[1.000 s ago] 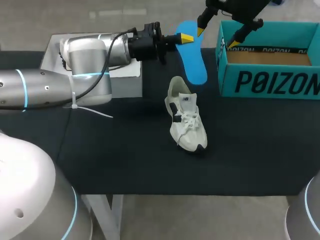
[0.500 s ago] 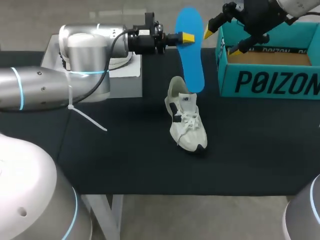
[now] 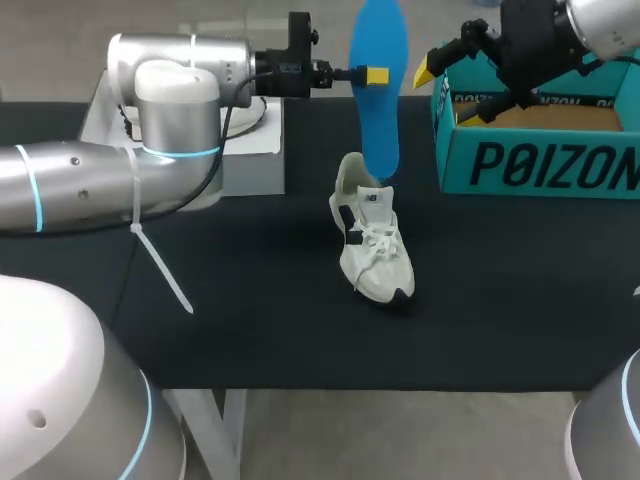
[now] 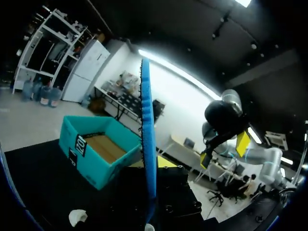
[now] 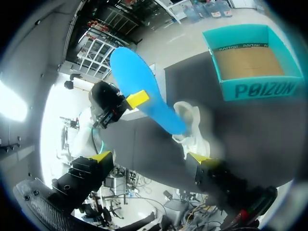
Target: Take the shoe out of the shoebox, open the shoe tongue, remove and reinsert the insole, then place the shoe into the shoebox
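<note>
Left tool (image 3: 372, 76) grips blue insole (image 3: 378, 130) upright over shoe (image 3: 372, 250); right tool (image 3: 447, 92) open beside shoebox (image 3: 540, 165).

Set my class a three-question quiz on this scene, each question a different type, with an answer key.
1. True or false: the shoe lies inside the shoebox.
2. The left gripper holds the blue insole: A) upright over the shoe's heel; B) flat beside the shoe; C) inside the shoebox.
3. Fill in: the right gripper is ___ and holds nothing.
Key: 1 false; 2 A; 3 open.
</note>
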`<state>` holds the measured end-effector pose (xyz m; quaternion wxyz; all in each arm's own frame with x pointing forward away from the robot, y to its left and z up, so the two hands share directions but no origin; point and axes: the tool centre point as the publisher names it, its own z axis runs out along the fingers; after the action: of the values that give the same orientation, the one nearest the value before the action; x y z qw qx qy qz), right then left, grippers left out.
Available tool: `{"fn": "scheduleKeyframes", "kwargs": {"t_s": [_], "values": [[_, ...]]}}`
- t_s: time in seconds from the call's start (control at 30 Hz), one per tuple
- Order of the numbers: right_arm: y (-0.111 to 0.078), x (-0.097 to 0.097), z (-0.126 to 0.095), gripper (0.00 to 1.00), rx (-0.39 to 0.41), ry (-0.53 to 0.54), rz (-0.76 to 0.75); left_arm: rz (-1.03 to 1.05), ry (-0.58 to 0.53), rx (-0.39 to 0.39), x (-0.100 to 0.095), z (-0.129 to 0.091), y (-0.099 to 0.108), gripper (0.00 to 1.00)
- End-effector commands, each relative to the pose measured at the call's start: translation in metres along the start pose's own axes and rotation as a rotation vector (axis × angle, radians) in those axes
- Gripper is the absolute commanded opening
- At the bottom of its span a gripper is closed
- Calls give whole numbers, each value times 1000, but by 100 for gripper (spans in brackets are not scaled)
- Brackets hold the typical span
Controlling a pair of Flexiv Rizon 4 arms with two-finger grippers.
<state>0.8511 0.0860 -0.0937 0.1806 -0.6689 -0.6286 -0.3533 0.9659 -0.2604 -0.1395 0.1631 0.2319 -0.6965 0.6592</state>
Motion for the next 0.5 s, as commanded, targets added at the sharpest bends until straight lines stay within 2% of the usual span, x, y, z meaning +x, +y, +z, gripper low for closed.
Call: {"fn": "scheduleKeyframes", "kwargs": {"t_s": [0.03,0.1,0.2,0.33,0.4,0.5], "values": [[1,-3,-1,100,7,-2,0,1534,-433,182,8,-1,-1,0],[0,-3,-2,100,8,-5,1,1598,-413,266,10,-2,-4,0],[-1,-3,-2,100,11,-6,1,1693,-393,321,16,-4,-14,0],[-3,-3,-1,100,9,-4,4,1836,-284,400,24,-8,-31,0],[-4,-3,0,100,8,-2,7,1913,-226,402,27,-10,-38,0],[-7,-4,1,100,9,1,12,2032,-145,330,31,-13,-41,0]]}}
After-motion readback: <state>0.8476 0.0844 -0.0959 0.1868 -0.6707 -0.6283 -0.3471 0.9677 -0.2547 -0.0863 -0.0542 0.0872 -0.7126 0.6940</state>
